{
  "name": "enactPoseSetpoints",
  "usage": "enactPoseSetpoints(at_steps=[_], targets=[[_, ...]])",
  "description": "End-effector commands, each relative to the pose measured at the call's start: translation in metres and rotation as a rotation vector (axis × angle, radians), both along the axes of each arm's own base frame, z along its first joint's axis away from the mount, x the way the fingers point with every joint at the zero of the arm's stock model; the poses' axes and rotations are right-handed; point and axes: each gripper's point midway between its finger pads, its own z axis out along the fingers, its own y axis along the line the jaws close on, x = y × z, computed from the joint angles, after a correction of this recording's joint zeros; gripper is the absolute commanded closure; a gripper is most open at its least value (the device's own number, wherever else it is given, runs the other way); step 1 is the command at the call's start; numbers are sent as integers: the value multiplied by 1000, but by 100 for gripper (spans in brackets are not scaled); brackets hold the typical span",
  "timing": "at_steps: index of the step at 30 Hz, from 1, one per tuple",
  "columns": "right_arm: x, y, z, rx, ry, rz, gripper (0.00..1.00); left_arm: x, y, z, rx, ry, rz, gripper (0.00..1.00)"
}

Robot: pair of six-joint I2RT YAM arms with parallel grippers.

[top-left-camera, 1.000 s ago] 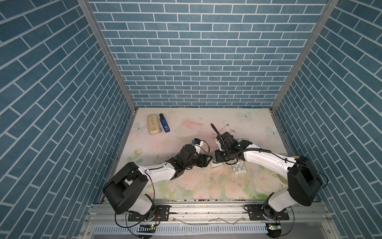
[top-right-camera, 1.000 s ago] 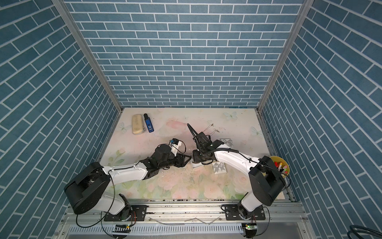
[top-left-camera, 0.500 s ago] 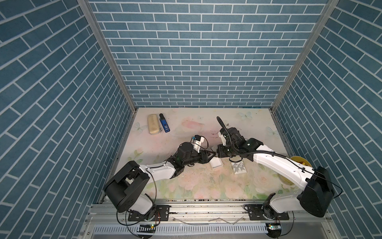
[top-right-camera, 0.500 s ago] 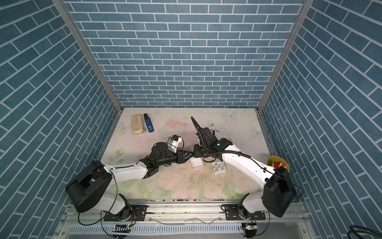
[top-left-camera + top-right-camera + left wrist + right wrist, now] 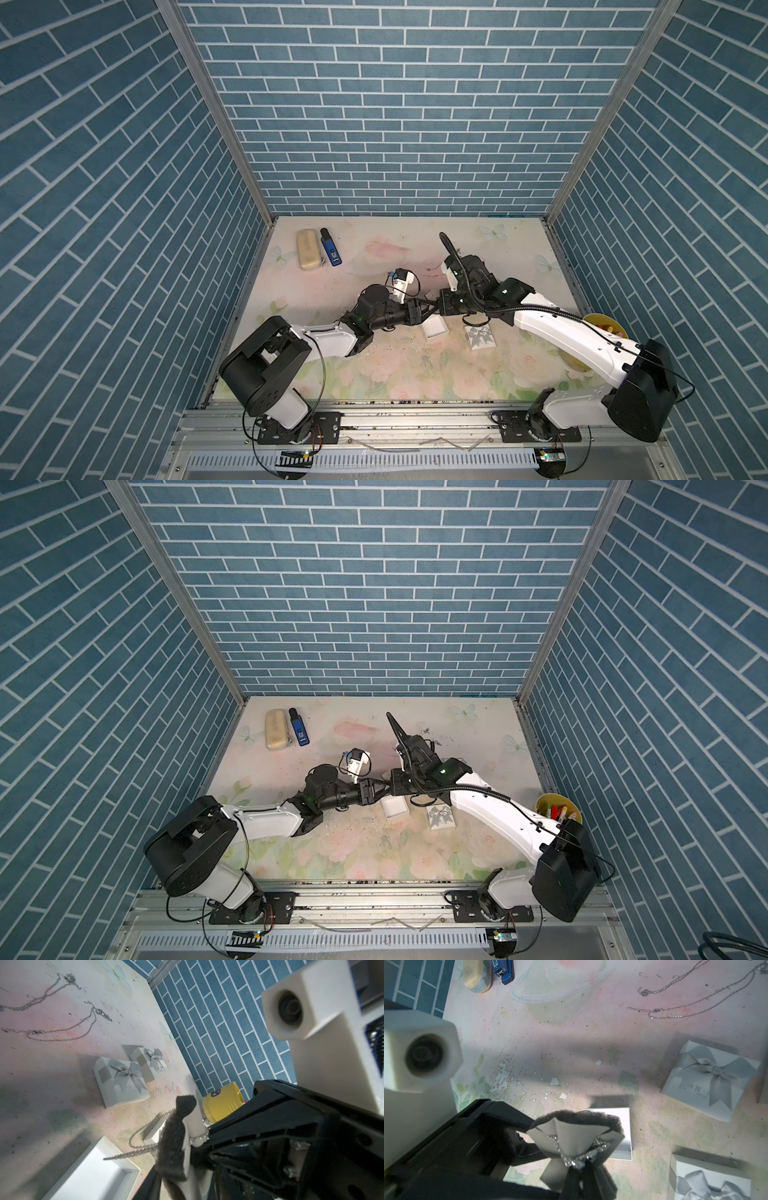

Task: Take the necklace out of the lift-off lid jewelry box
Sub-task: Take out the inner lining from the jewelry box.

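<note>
Right gripper [image 5: 576, 1167]: pinching shut on the foam insert [image 5: 577, 1126] and folding it; its own fingertips are mostly lying under the fold
Necklace [image 5: 143, 1140]: wrapping the insert, held above the open box base [image 5: 93, 1172], with a loop of chain hanging over the base; the clasp is too blurred to make out
Left gripper [image 5: 384, 788]: reaching in at the insert's edge with jaws partway apart; whether it is pressing on the insert cannot be told
Hidden: in both top views the grippers are covering insert and necklace; the right arm is covering all but one bow lid [image 5: 480, 337]
Cut off: the box base is running off the left wrist view; another bow lid [image 5: 708, 1180] is running off the right wrist view
Edges: yellow cup [image 5: 557, 808] sitting at the table's right edge, partly behind the right arm; beige case [image 5: 306, 250] and blue stapler [image 5: 331, 247] lying near the far left corner
Open room: bare table [image 5: 395, 374] stretching in front of the base; loose chains [image 5: 685, 1009] lying beyond it
</note>
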Motion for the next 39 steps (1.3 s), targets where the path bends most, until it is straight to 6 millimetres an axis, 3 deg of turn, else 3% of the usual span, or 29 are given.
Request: enactPoseSetpoints(at_steps=[1,6,12,16,25,27,33,39], targets=[[-2,1,11,35,-5,-24,97,1,-5,13,-36,-31,-25,68],[-1,1,15,44,-12,-26,95,-5,-5,15,-38,-64,-60,88],[-1,3,19,55,-11,-25,88,-6,-2,14,-31,-119,-58,100],[-2,2,23,55,-16,-20,74,-4,0,16,-17,-183,-49,100],[-7,-4,50,77,-102,32,59,-1,9,13,210,-381,-74,100],[-11,-6,59,87,-136,53,58,-1,15,12,292,-429,-82,100],[-22,-5,84,133,-227,157,68,1,27,41,383,-624,-76,100],[-24,-11,91,132,-325,195,73,1,44,69,452,-792,-26,100]])
